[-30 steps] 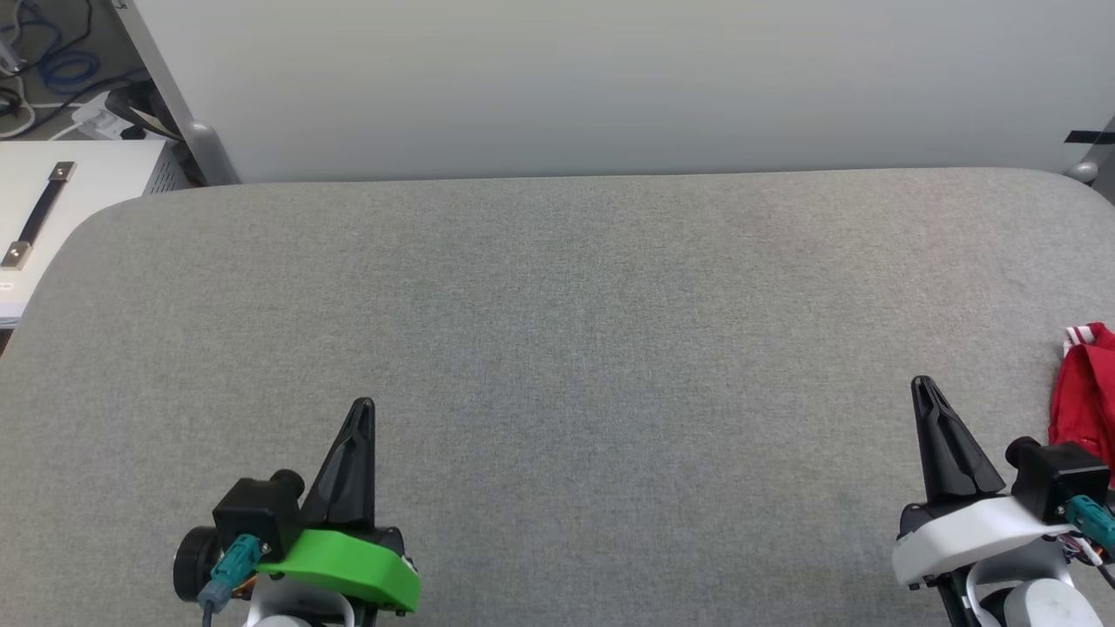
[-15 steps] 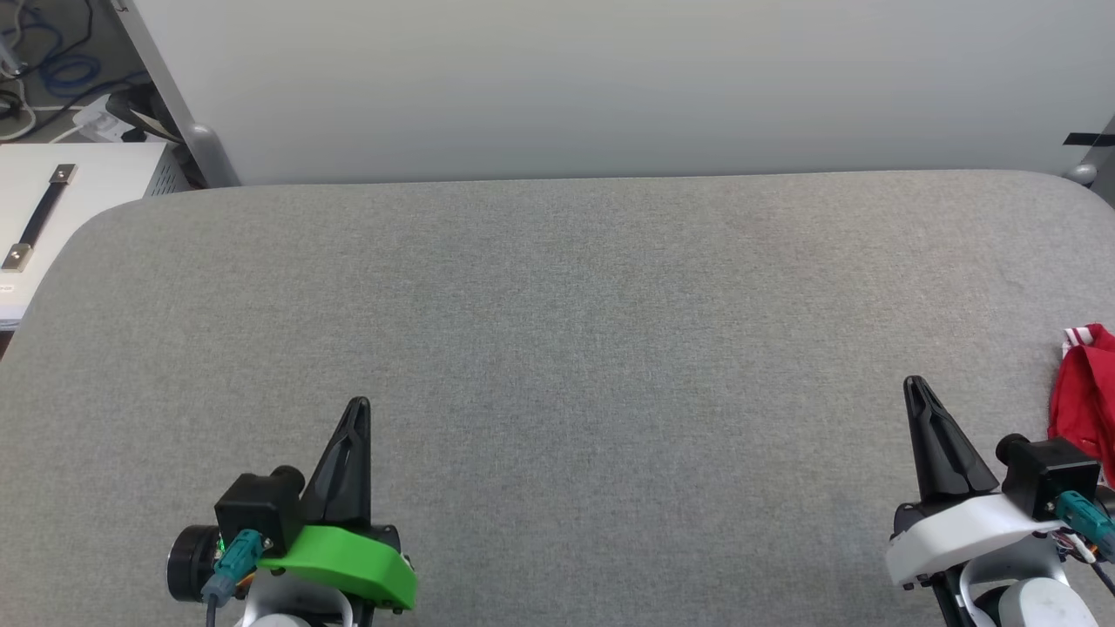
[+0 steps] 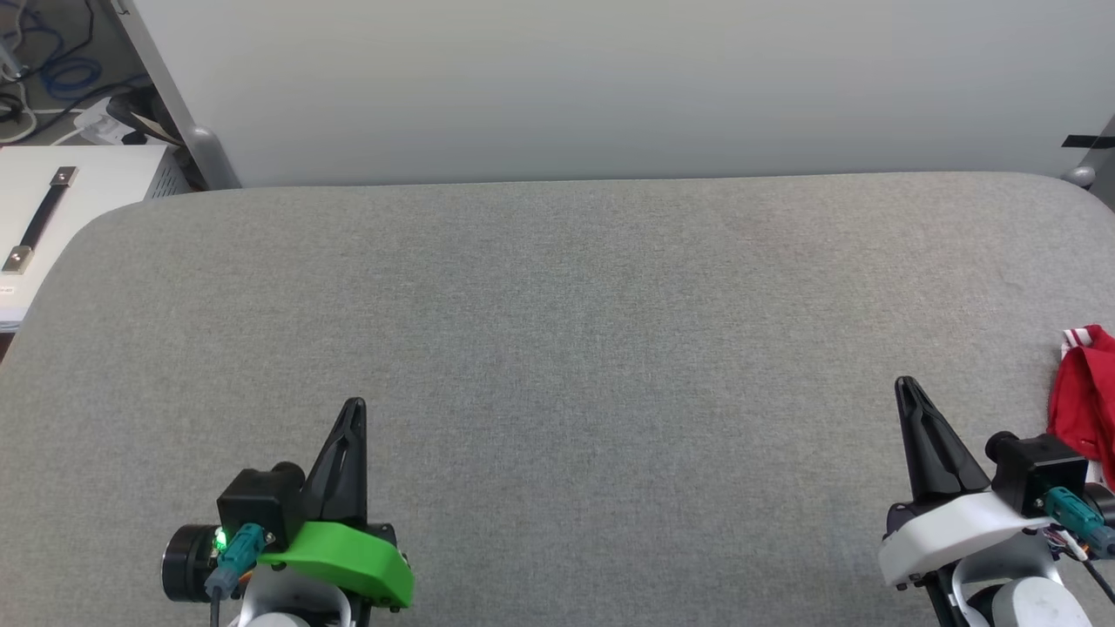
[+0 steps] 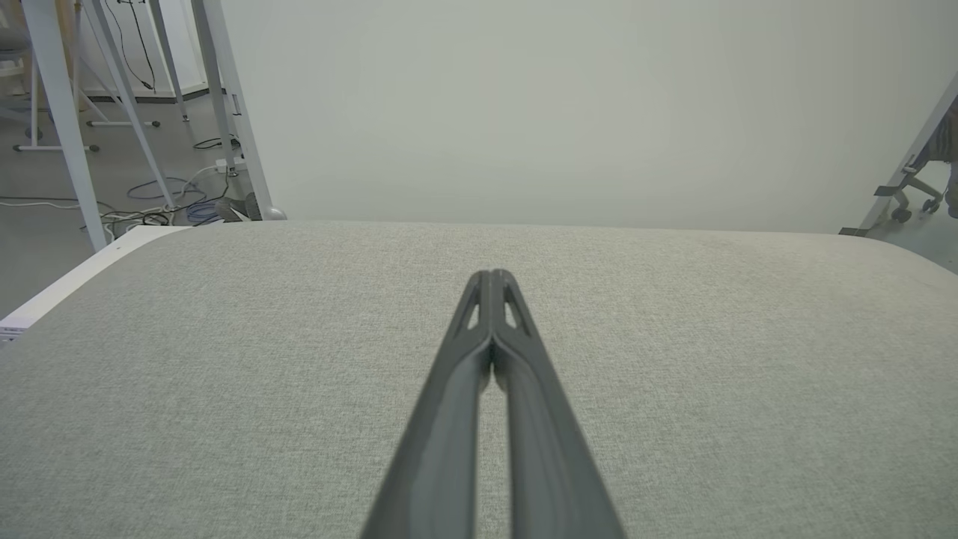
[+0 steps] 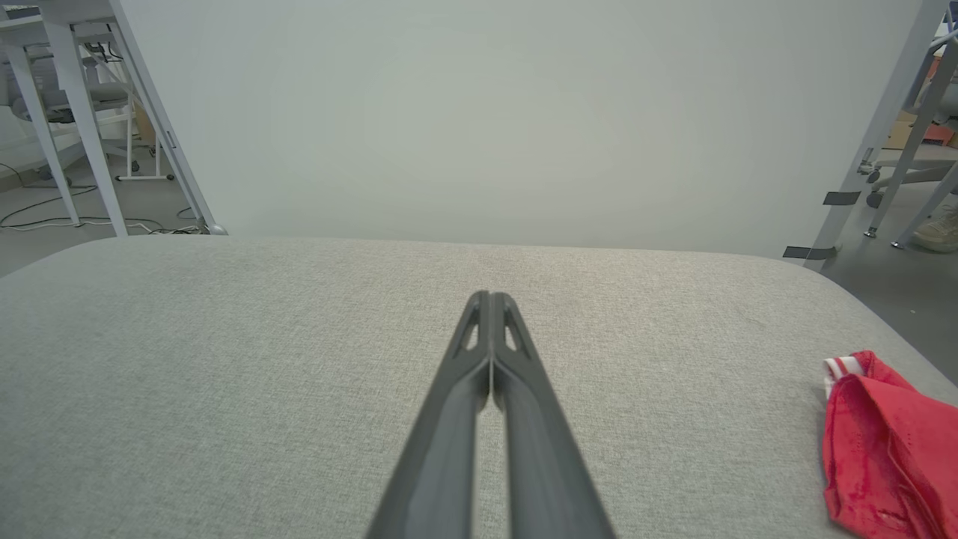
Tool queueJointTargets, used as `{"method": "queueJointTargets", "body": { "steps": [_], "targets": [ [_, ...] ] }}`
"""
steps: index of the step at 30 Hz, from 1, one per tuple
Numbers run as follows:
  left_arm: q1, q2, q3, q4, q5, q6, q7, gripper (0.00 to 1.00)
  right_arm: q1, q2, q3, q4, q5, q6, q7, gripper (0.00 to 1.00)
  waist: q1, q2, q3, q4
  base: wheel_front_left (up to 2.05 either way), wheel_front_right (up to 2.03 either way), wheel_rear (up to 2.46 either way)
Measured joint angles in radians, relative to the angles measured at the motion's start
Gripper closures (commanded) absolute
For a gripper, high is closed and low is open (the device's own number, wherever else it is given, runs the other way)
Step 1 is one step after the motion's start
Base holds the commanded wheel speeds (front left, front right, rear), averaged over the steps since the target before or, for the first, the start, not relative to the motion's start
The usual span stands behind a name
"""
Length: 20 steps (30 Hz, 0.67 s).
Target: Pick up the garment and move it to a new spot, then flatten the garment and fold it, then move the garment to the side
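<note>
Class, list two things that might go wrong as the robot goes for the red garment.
1. The garment lies bunched near the right edge of the padded table; a nudge might push it off.
2. The right gripper is shut; unless opened, it may shove the cloth rather than grasp it.

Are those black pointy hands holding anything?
Nothing. The left hand and right hand are shut and empty; the red garment lies untouched beside the right one.

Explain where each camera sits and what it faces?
Head view: on the head, looking down at the grey fabric table; left gripper and right gripper, both shut, below.
Left wrist view: on that wrist, along its dark fingers toward the pale wall.
Right wrist view: likewise, on the right wrist.
Shared: head and right wrist views both show the crumpled red garment.
</note>
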Motion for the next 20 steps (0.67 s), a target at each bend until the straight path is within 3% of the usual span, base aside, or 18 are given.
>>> {"method": "queueJointTargets", "body": {
  "steps": [20],
  "targets": [
    [0.000, -0.002, 0.008, -0.011, 0.035, 0.022, 0.040, 1.00, 0.008, 0.021, -0.003, -0.020, -0.039, 0.000, 0.040, 1.00, 0.0000, 0.0000, -0.005, 0.000, 0.00, 0.00, 0.00]
  ]
}}
